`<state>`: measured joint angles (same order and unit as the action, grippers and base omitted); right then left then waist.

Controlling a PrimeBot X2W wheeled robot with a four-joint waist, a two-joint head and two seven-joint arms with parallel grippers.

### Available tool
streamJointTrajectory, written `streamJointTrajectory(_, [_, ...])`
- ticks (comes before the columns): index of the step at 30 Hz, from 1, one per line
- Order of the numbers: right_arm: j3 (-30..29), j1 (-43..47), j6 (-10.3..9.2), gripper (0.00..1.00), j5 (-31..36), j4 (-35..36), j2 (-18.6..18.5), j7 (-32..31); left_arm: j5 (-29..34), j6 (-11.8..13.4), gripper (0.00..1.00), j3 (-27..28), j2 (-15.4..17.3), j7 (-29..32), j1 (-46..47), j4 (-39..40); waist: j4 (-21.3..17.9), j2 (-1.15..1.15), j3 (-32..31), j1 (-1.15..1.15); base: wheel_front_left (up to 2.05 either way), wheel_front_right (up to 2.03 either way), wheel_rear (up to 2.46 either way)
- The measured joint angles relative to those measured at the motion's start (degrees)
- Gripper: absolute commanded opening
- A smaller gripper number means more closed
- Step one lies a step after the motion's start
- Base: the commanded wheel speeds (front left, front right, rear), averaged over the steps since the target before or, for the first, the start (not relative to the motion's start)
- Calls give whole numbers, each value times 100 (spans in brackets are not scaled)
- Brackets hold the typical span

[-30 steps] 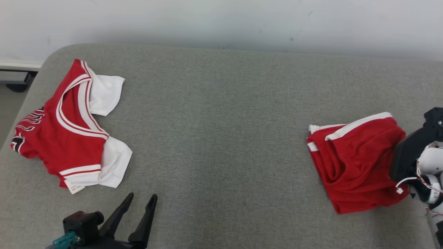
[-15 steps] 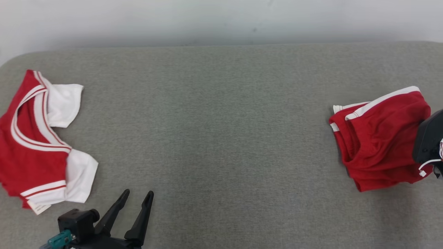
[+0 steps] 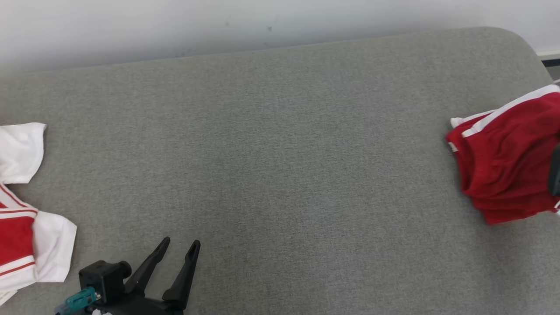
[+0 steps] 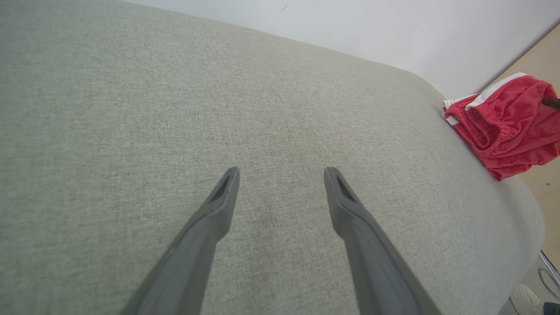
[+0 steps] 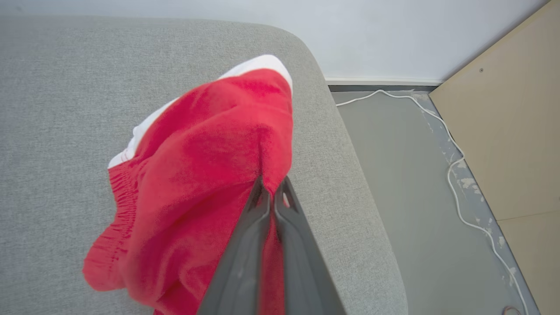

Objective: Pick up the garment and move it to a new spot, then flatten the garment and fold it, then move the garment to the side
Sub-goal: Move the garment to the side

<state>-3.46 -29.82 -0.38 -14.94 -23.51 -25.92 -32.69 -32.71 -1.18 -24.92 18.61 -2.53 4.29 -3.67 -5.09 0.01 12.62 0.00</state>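
Right wrist view: the right gripper (image 5: 272, 186) pinches the bunched red shorts (image 5: 197, 175) by the bed's (image 5: 52, 87) right edge. Better to set them down here on the right side, well clear of the jersey (image 3: 17, 236). The left gripper (image 3: 180, 241) gapes wide, empty.

Head view, 9 o'clock: red-and-white jersey (image 3: 17, 238) cut by the left edge, mostly out of frame. 3 o'clock: red shorts (image 3: 503, 170) run off the right edge; a dark shape (image 3: 555, 175) covers their side, too little showing to name. Right wrist view, 6 o'clock: right gripper (image 5: 272, 183) hides the pinched fold.
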Motion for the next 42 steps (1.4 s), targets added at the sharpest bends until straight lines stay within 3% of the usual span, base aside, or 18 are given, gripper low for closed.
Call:
streamJointTrajectory(7, [-42,-2,91,0,142,10,-252,285,0,-57,100,-70,-15,56,97,-38,-145,0,28,0,0,0,0])
streamJointTrajectory(20, [-98,241,29,0,146,-91,-202,550,16,-86,100,-118,18,100,154,-110,-21,0,-80,0,0,0,0])
streamJointTrajectory(21, [-97,249,-16,100,157,-91,-194,554,16,-86,100,-118,22,100,153,-110,-19,0,-80,0,0,0,0])
streamJointTrajectory(32, [-64,350,-345,100,501,109,-186,703,18,-82,100,-119,52,127,102,-37,-58,-1,-38,0,0,0,0])
streamJointTrajectory(42, [-140,355,-365,100,405,414,-51,1189,41,-78,100,-176,-16,174,186,-51,-64,-1,-75,0,0,0,0])
